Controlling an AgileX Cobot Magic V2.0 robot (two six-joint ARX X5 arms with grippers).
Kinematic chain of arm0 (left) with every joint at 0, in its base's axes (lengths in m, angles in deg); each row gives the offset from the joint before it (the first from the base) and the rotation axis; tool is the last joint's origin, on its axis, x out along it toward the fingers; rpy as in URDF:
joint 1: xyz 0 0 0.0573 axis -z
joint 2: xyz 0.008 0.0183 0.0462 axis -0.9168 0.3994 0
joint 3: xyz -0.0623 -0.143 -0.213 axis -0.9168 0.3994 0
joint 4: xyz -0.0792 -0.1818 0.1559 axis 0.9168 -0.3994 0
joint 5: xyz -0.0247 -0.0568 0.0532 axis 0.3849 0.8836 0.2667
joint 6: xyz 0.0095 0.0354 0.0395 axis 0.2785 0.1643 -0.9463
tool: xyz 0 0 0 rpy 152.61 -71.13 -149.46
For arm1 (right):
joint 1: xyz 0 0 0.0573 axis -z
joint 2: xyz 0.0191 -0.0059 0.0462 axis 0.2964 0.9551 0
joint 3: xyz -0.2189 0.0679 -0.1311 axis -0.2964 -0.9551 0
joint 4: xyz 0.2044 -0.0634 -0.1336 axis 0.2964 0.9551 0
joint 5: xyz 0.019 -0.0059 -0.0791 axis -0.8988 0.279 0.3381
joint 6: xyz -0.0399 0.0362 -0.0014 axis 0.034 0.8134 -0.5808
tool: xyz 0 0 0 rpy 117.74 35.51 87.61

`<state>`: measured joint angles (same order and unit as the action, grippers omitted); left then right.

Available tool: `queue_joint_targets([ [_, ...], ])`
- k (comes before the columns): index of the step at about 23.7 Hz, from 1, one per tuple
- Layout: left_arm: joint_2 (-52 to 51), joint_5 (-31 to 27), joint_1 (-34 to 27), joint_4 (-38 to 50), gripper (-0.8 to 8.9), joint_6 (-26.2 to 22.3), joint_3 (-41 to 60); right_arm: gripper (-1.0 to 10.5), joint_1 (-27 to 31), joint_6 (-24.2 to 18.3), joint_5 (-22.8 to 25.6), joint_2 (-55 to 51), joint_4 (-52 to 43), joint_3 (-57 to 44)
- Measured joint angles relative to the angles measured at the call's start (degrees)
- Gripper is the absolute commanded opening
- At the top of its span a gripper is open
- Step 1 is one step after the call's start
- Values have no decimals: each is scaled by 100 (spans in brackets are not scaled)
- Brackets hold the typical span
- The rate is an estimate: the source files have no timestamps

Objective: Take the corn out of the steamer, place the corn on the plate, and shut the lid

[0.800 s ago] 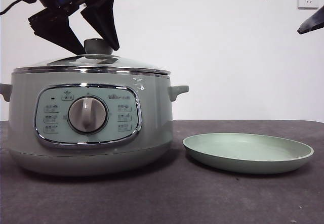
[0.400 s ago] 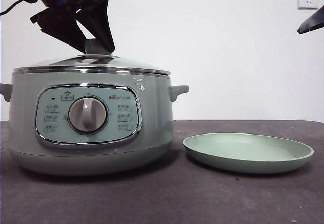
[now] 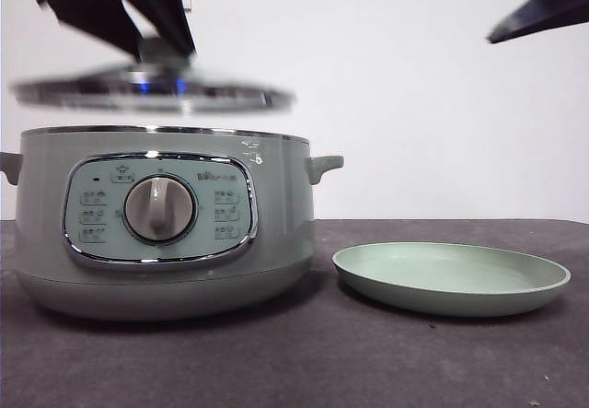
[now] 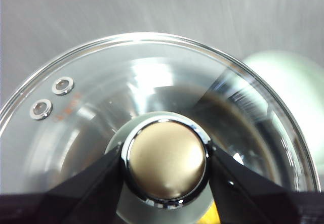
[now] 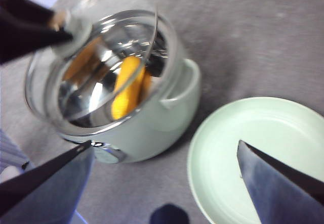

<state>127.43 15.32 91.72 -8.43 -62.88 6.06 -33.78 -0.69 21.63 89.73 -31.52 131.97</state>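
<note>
The glass lid (image 3: 152, 95) hangs blurred a little above the steamer (image 3: 166, 233), level with its rim. My left gripper (image 4: 166, 158) is shut on the lid's round knob (image 4: 166, 161); in the front view it comes down at the top left (image 3: 161, 47). Inside the pot lies the yellow corn (image 5: 126, 87), seen through the raised lid (image 5: 91, 57); the front view hides it. The pale-green plate (image 3: 451, 279) rests beside the pot on the right, with nothing on it. My right gripper (image 5: 163, 144) hovers open high above the pot and the plate (image 5: 253, 143).
A dark grey tabletop (image 3: 304, 362) carries the pot and the plate, with a white wall behind. The pot's side handle (image 3: 324, 164) sticks out toward the plate. A dark jaw of the right gripper (image 3: 543, 7) shows at the top right of the front view.
The left gripper closed on the knob and raised the lid off the steamer's rim. The right gripper's jaws shifted across the top right corner.
</note>
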Motion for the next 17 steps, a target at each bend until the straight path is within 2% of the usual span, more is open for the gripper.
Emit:
queue_joint_targets([
  [8,-1331,-881,0,39,-9,0,0,469,-1126,157,382,966,-28,743],
  [12,-2293,-1657,0,-284,-9,0,0,469,-1797,131,551,2162,407,1777],
  [17,-3189,-2341,-2,-662,-9,0,0,469,-2389,-208,1414,3869,1281,3491],
])
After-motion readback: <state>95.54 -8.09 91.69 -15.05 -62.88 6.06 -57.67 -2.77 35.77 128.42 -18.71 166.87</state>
